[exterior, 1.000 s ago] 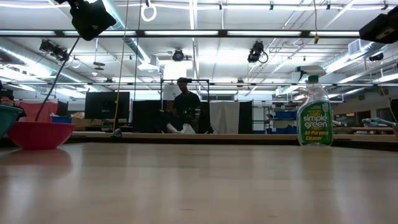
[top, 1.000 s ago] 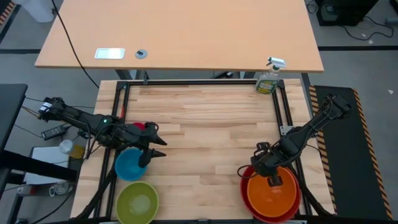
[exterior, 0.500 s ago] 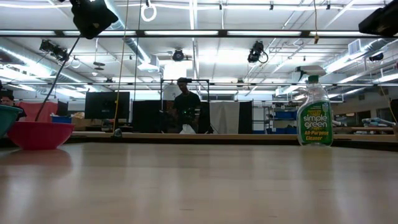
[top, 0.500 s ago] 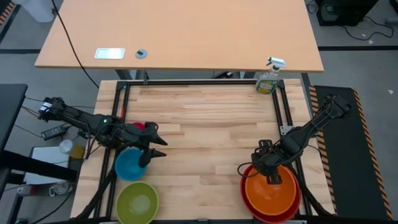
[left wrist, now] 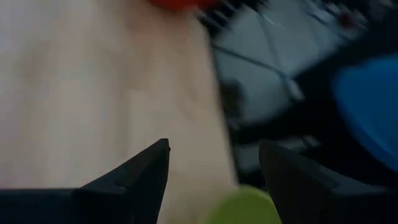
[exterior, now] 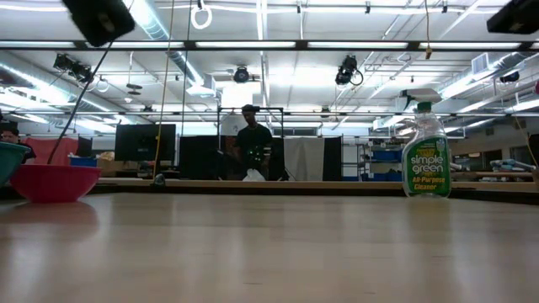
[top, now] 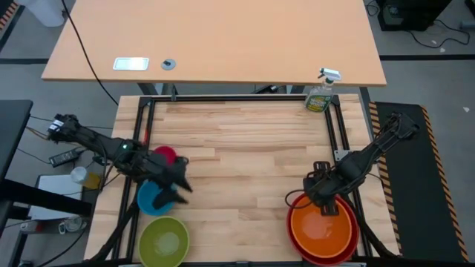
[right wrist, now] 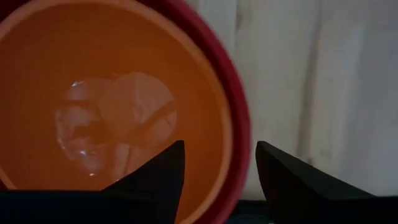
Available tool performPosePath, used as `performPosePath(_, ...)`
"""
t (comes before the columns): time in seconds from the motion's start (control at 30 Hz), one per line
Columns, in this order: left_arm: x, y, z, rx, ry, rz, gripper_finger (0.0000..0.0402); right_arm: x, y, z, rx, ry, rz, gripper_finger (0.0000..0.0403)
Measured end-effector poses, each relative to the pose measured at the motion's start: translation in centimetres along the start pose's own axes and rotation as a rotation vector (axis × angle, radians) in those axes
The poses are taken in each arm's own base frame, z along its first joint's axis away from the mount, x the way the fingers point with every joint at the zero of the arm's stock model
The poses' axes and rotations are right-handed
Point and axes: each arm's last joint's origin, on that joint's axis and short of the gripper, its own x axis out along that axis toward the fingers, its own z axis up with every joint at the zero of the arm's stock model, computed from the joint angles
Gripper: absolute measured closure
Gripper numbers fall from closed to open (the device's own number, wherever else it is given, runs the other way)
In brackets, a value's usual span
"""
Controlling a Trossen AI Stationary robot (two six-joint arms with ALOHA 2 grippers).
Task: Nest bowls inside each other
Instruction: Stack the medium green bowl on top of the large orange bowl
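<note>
The orange bowl sits nested in the red bowl at the table's near right; my right gripper hangs open above their far rim, pointing down. In the right wrist view the orange bowl lies inside the red rim beyond my right gripper. My left gripper stands open over the right edge of the blue bowl. The pink bowl rests just beyond it, and the lime green bowl rests nearer. My left gripper has nothing between its fingers.
A green spray bottle stands at the table's far right corner. A dark metal frame borders the wooden table. The wide middle of the table is bare wood. In the low view a person stands far behind the table.
My right gripper has barely moved and is still over the far rim of the orange bowl, which stays nested in the red one. My left gripper has swung from pointing toward the table's right to slanting toward the near edge, over the blue bowl.
</note>
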Motion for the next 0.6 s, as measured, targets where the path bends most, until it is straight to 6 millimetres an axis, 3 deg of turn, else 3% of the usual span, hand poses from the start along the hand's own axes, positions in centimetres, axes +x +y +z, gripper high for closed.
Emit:
performPosePath(0.33,4.9,-2.6,-4.7,0.179,0.381,-0.052,0.0154,-4.0,-0.7,0.7,0.142,-0.146,-0.107,0.0199)
performPosePath(0.6,6.9,-3.9,-4.1,0.323,0.583,0.051,0.0154,-6.1,-0.9,1.0,0.158,-0.276,-0.18,0.0199)
